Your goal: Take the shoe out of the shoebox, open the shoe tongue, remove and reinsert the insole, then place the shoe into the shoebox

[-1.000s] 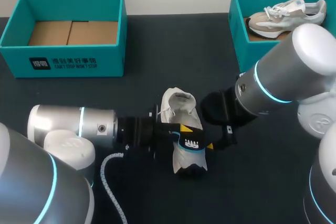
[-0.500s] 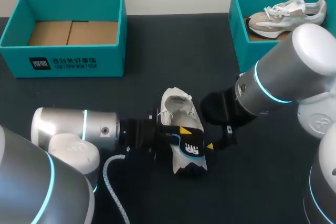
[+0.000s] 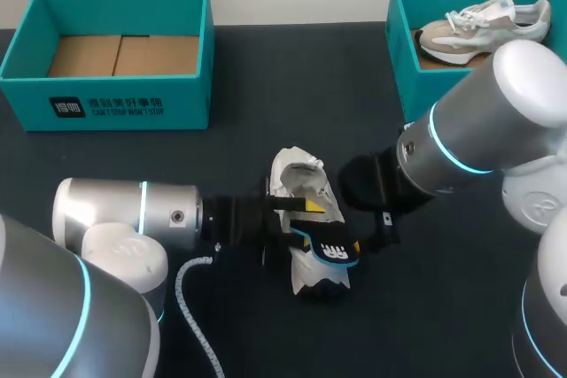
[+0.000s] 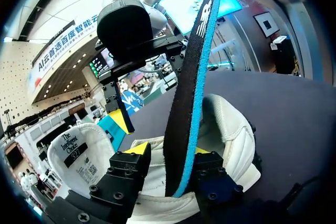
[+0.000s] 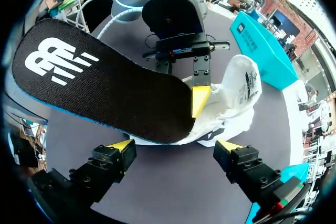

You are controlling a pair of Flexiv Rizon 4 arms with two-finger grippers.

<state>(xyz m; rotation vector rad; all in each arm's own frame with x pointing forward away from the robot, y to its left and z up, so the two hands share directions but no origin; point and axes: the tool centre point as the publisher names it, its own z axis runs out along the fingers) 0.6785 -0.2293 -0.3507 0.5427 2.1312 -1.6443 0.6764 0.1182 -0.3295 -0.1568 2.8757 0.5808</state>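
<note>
Insole loose between my left gripper's part-open fingers: thin, flat, black mesh top, blue foam edge, standing tilted, lower end inside the white padded shoe (image 3: pixel 299 181) on the table (image 3: pixel 292 77). Left arm lies level and low. Right gripper (image 5: pixel 174 146) beside shoe, fingers spread.

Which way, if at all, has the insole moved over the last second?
Yes. The insole has tipped so that its blue edge shows and has slid slightly right across the shoe, away from the empty shoebox.
</note>
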